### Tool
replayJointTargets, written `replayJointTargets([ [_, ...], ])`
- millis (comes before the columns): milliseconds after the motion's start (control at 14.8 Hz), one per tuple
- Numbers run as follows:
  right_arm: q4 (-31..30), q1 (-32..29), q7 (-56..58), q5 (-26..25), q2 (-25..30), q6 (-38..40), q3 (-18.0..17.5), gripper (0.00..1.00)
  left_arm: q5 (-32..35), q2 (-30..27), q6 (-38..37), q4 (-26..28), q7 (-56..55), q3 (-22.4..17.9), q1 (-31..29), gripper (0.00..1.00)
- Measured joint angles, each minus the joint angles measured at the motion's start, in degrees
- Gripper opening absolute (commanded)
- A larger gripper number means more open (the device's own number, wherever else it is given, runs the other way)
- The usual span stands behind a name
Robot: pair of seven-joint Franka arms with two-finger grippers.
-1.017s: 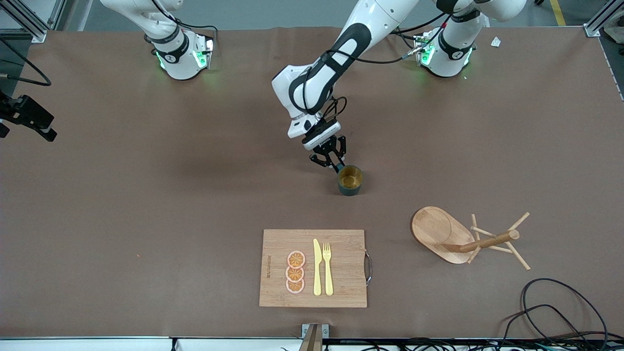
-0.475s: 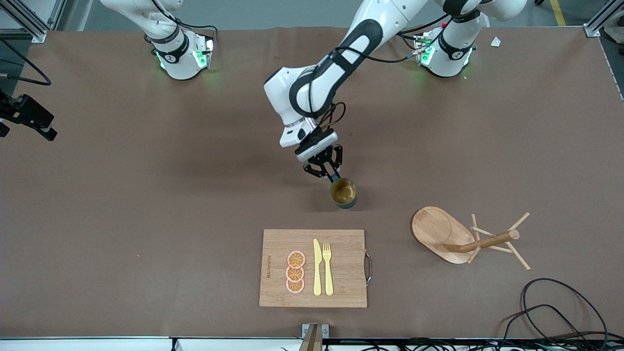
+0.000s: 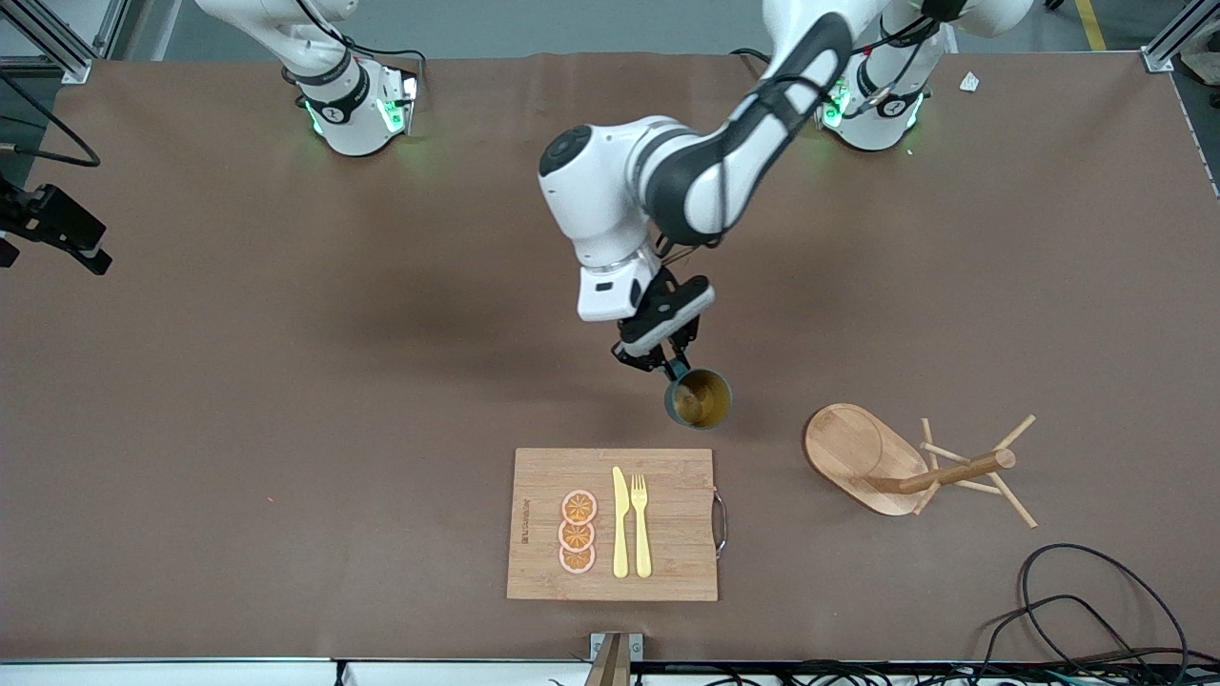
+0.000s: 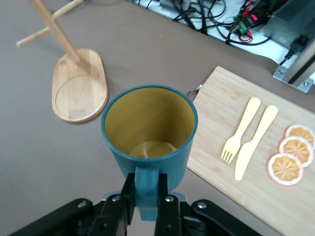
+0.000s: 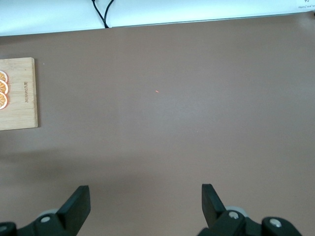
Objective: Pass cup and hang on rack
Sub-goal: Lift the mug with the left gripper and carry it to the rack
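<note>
The right gripper (image 5: 145, 204) waits with its fingers spread wide and nothing between them, over bare table (image 3: 286, 381) toward the right arm's end, well apart from the cutting board (image 3: 543, 476) whose corner shows at the edge of its wrist view. Taking that board as the landmark: the left gripper (image 3: 664, 360) hangs in the air just past the board's edge on the side away from the front camera, its fingers (image 4: 129, 196) clamped on the small side handle of the cup (image 3: 699, 397) — the cup is carried clearly tilted, its mouth tipped toward the front camera, its yellow inside open to both cameras. On the board lie three orange slices (image 3: 578, 532), a knife (image 3: 620, 522) and a fork (image 3: 640, 526), untouched. The rack (image 3: 910, 467) stands beside the board, toward the left arm's end of the table, oval base flat and thin pegs angling off the central post. The step in hand looks like carrying the cup toward the rack, and doing it well likely means keeping the pinch on the handle firm, since a grip that narrow would let the cup swing or twist if the wrist turns fast. To hang it, the handle's loop has to meet a peg — so the fingers should leave the loop clear, and the cup would need tilting to the peg's angle. The pegs are thin and the rack looks light; a slow approach would avoid knocking it over.
</note>
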State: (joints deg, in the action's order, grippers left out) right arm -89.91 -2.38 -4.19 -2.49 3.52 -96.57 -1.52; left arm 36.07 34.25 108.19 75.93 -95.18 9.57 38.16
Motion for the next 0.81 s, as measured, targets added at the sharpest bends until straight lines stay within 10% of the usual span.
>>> replayJointTargets([
  [814,0.01,-0.01,0.0,0.0,0.0,0.27,0.07,1.0,-41.41,-8.28,1.7,-2.34,10.89,0.3,-21.65,0.0],
])
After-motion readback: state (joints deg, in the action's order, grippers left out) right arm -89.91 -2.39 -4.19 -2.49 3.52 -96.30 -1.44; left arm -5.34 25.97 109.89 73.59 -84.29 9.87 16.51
